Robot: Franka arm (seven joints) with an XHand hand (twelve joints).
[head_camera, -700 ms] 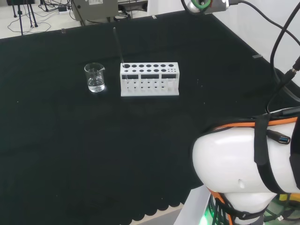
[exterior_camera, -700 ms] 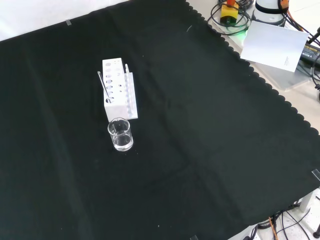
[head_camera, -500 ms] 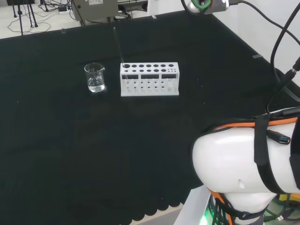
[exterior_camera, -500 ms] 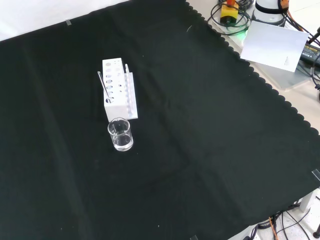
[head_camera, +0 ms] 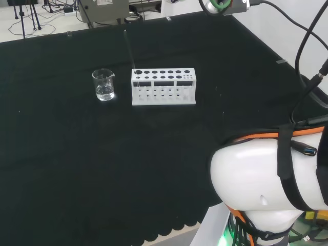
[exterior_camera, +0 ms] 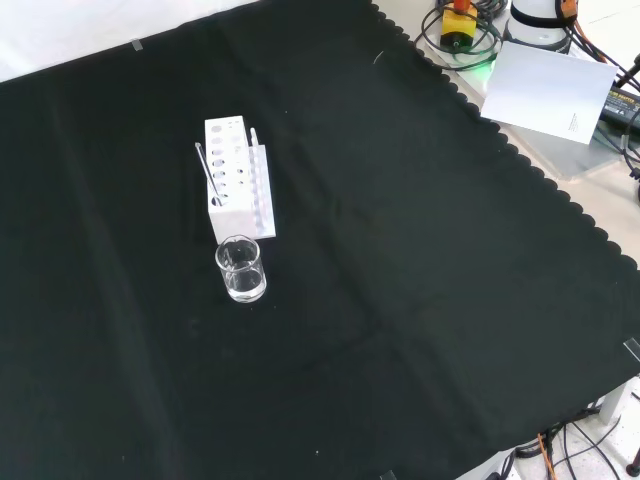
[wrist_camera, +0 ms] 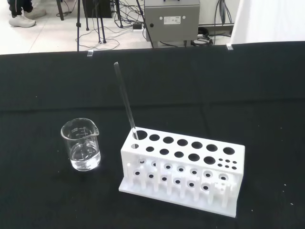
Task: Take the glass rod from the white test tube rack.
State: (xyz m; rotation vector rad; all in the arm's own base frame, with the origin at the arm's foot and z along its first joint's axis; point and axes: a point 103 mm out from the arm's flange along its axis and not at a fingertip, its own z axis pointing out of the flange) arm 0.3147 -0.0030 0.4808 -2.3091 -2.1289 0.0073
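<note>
So at this point the glass rod (wrist_camera: 125, 102) was sitting untouched in the white test tube rack (wrist_camera: 183, 168), poked into a corner hole at the end closest to the beaker (wrist_camera: 81, 144). In the wrist view it stood left of center in the frame, leaning so its free tip ended up in the upper left, above and a bit toward the beaker side. Its long axis was close to upright but clearly tilted, so I'd guess any pull needs to follow that slant instead of going straight up, or the rod could bind in the hole or tip the rack.

I couldn't tell whether the robot hand was spread or curled, so no call on that. Judging by the wrist view, which took in the rack from a distance, the rod was ahead of the wrist and well apart from it, so the approach hadn't really closed in yet.

In the head view the rack (head_camera: 163, 86) sat in the upper middle of the frame with the rod (head_camera: 129, 50) rising from its left end and the beaker (head_camera: 104, 85) just beside it on the left. In the front view the rack (exterior_camera: 238, 190) was upper left, beaker (exterior_camera: 241, 268) right below it.

The tabletop (head_camera: 77, 154) was black cloth, otherwise bare around those pieces. Behind it were a grey cabinet (wrist_camera: 171, 21), cables and stand legs on a pale floor.
</note>
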